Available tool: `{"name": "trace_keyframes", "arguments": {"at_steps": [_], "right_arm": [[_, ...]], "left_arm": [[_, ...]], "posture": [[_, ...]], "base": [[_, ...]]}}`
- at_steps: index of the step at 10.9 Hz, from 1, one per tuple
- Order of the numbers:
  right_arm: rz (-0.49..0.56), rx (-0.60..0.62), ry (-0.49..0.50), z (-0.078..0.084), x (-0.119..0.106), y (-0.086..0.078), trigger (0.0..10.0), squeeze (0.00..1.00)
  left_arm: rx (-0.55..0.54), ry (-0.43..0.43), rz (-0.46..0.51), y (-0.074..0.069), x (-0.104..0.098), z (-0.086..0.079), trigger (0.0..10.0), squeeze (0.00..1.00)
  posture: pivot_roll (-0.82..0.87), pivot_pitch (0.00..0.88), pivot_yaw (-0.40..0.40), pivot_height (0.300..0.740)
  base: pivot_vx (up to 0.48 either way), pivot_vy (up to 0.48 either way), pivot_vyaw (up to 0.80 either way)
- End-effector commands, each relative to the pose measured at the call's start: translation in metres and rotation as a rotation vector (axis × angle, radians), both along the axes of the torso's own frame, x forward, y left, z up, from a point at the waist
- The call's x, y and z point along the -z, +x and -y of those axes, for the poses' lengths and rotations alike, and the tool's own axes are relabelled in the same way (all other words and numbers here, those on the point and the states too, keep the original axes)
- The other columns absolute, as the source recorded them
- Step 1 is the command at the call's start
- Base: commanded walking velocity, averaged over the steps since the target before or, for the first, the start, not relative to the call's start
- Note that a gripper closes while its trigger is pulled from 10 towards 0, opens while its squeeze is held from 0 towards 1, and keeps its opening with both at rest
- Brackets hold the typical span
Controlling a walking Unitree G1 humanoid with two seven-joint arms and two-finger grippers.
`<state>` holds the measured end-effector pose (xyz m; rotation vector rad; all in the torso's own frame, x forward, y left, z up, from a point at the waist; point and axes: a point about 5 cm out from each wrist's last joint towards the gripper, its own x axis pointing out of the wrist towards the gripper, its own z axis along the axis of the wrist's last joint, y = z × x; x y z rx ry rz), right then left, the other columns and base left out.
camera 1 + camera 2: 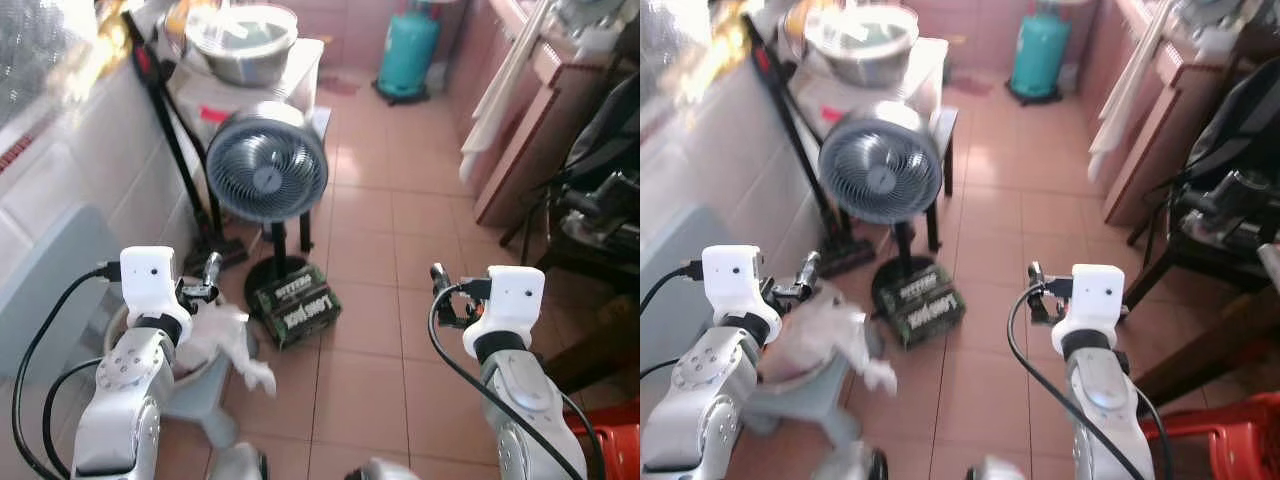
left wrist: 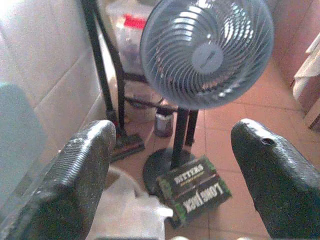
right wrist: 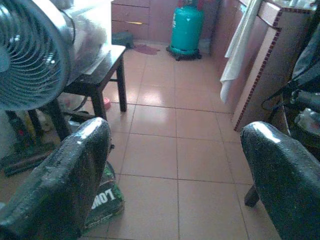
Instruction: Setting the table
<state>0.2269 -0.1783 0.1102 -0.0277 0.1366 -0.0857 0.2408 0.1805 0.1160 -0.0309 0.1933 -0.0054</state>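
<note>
I see a metal bowl. My left gripper (image 1: 206, 283) is raised in front of me at the left, and in its wrist view its black fingers (image 2: 82, 170) stand wide apart with nothing between them. My right gripper (image 1: 440, 292) is raised at the right, open too, with its fingers (image 3: 75, 170) apart and holding nothing. The left gripper hangs over a crumpled white cloth or bag (image 1: 228, 338) lying in a pale basin (image 1: 125, 325) on a low seat.
A grey standing fan (image 1: 267, 175) and a green box (image 1: 295, 305) are just ahead on the tiled floor. A metal bowl (image 1: 242, 42) sits on a small table behind. A teal gas cylinder (image 1: 408, 55) stands far back. Cabinets, a hanging towel (image 1: 495, 100) and a dark chair (image 1: 590, 220) line the right.
</note>
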Motion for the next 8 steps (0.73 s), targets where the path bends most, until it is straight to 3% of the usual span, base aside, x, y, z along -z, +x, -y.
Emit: {"name": "trace_keyframes", "arguments": {"at_steps": [1,4,8], "right_arm": [[-0.002,0.015,0.007,0.0028,0.0,0.0016,10.0,0.0],[-0.006,0.024,0.02,0.0022,0.0011,0.0036,10.0,0.0],[-0.009,0.037,0.021,0.0029,0.0023,0.0057,10.0,0.0]], "left_arm": [[-0.014,0.001,0.004,0.0007,-0.0036,-0.0011,10.0,0.0],[-0.014,0.0,0.005,0.0024,-0.0045,0.0004,10.0,0.0],[-0.009,-0.005,0.009,0.0053,-0.0054,0.0034,10.0,0.0]], "posture": [[0.0,0.0,-0.017,0.74],[0.0,0.0,-0.016,0.74],[0.0,0.0,-0.018,0.74]], "base": [[-0.315,0.0,0.0],[-0.349,0.0,0.0],[-0.277,0.382,0.0]]}}
